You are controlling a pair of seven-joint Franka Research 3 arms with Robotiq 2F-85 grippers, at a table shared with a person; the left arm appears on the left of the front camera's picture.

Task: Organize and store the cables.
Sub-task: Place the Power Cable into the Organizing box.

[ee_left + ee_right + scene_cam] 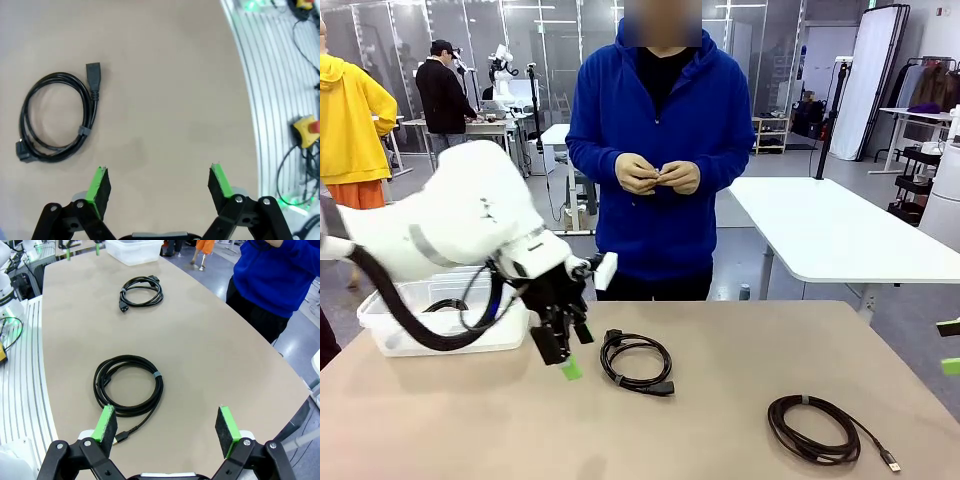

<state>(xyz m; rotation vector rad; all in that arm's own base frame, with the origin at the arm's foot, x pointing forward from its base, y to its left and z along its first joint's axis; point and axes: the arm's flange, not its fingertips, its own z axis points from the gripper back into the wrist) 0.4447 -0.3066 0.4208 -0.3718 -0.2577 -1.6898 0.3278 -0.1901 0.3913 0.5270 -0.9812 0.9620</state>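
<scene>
White and bulky, the left arm [470, 215] comes in from 9 o'clock in the front view and bends down over the beige desk [720, 420]. Its wrist is tipped so the left pincer [575, 352] points at the desktop, jaws spread wide with nothing between them. The middle cable [636, 362], a tied black coil with a block plug, lies flat on the desk just at 3 o'clock of that pincer, apart from it.

In its wrist view the right pincer [166, 412] hangs above the desk, jaws equally wide and empty. The right-hand cable [129, 385] is coiled flat at 11 o'clock of it, and the cable's slim plug end trails close to one finger. In the front view this pincer's green pads [950, 366] poke in at the 3 o'clock edge, the rest cut off.

A white plastic bin [390, 335] stands at 9 o'clock on the desk, partly hidden by the left arm and its hose. I cannot tell whether the dark loop inside is a cable. The person [660, 130] at 12 o'clock holds both hands [658, 177] together at the chest, and whatever is between the fingers is too small to make out
</scene>
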